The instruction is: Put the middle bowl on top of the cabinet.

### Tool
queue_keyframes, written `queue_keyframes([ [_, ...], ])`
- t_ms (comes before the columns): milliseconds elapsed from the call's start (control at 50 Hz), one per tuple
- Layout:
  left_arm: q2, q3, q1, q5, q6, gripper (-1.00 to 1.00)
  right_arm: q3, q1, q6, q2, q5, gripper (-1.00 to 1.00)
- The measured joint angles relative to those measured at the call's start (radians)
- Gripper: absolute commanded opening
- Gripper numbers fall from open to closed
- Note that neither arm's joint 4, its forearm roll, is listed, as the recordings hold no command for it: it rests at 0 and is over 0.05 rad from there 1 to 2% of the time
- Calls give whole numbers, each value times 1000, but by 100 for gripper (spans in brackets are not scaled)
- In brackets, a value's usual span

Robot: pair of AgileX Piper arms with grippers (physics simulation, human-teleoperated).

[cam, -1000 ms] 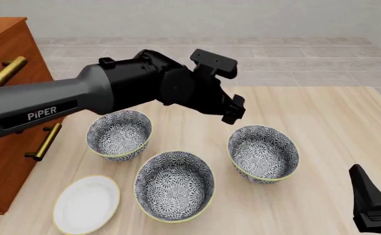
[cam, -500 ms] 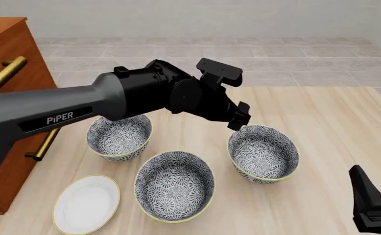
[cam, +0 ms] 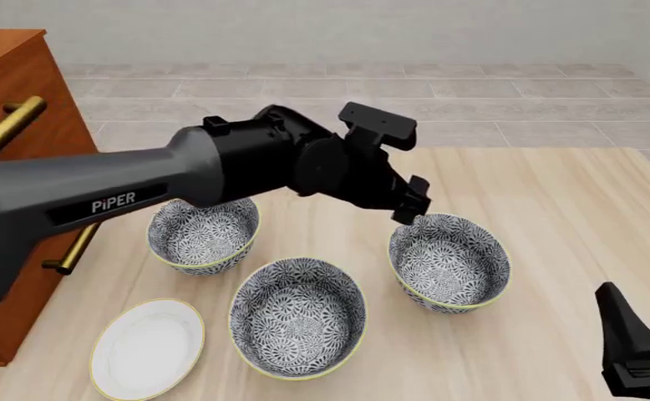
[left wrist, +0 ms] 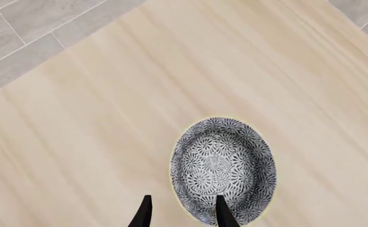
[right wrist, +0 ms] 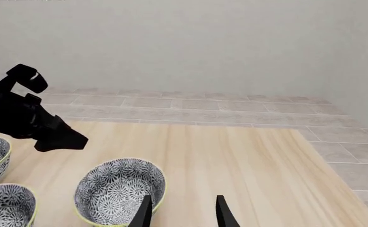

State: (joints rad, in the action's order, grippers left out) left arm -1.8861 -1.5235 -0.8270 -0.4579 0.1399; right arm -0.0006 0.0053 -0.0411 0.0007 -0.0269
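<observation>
Lower centre of the front frame sits your nearest bowl [cam: 297, 318] on the table [cam: 559, 217], nobody touching it. Your right gripper [right wrist: 180, 210] idles bottom right, fingers apart. Left gripper [left wrist: 181, 213], also spread, seems to straddle the right-hand bowl's [cam: 449, 262] rim. Cabinet [cam: 7, 92] stands far left.

pale wall [right wrist: 190, 42], grey tiled floor [cam: 525, 92], seemingly wooden table [cam: 571, 217]

Three bowls in a row: middle bowl [cam: 297, 317] at right, cabinet [cam: 13, 192] at left.
</observation>
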Motion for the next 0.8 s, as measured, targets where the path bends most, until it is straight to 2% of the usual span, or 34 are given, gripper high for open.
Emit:
queue_keyframes([
  [280,-49,-68,-10,-22,30,100,0,0,-1,0,3,100],
  [800,-104,-67,-16,4,67,100,0,-1,-3,0,4,100],
])
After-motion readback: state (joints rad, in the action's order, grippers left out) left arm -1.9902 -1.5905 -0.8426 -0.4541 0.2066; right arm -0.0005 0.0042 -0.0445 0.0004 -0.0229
